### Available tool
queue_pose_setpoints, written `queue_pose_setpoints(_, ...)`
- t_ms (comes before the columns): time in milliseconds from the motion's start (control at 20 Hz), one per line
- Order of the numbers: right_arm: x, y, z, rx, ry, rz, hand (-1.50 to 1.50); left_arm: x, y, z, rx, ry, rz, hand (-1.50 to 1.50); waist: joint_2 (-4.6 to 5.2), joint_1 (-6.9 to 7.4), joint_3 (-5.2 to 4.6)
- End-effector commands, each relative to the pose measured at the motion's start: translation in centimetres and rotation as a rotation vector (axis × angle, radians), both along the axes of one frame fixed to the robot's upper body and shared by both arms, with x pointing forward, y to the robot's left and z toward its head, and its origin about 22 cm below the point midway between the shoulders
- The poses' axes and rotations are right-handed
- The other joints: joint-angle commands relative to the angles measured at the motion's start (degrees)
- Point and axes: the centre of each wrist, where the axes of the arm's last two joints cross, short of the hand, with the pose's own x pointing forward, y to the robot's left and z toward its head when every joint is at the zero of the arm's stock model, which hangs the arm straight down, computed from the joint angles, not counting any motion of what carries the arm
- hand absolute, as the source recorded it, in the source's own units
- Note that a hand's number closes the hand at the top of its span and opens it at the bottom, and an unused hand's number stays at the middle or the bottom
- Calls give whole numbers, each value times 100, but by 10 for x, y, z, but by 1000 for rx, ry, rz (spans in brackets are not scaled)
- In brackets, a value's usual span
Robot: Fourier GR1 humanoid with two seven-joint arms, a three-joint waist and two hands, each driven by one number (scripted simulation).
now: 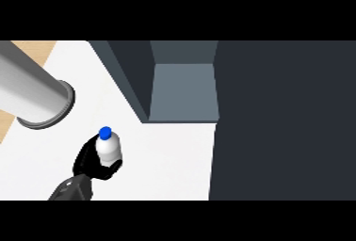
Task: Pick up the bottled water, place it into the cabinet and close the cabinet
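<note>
A black hand (94, 162) comes up from the lower left of the head view on a grey forearm (69, 190), and its fingers and thumb are curled round a water bottle (108, 147). By its place in the view I cannot tell for certain which of the two hands this is; only one hand shows. The bottle is a small, smooth cylinder with a pale, whitish body and a rounded bright blue cap (105, 133). It stands tilted slightly, cap pointing up the view, with the dark fingers wrapping its lower half and hiding its base. No label or writing can be read on it.

The bottle is over a plain white counter (167, 160), flat and matt, with no pattern. To the upper left, well apart from the hand, a large grey metal-looking cylinder (31, 89) with a flanged rim lies across the counter's corner, and a strip of light wood-coloured surface (31, 49) shows behind it.

Above and to the right of the bottle is the cabinet (182, 89), dark slate-grey and box-shaped, its opening showing a lighter grey inner floor. A broad, flat, dark panel (285, 122) fills the right side of the view, running from top to bottom; it appears to be the cabinet's open door, though I cannot be sure. The bottle is outside the cabinet, near its lower left corner.
</note>
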Motion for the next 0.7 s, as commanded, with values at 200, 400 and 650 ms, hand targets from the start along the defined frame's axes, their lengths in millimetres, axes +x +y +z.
queue_pose_setpoints(200, 4, 0, -14, -8, 2, 28, -150, -8, 29, 5, -105, -96, 150, 150, 3, -5, 1)
queue_pose_setpoints(400, 9, -11, -1, 3, -6, 9, -150, -5, 13, 3, -135, -90, 125, 150, 5, -8, 0)
queue_pose_setpoints(650, 2, 1, -8, -21, 4, 25, -150, -9, -2, 11, -158, -90, 92, 150, -22, 48, 8)
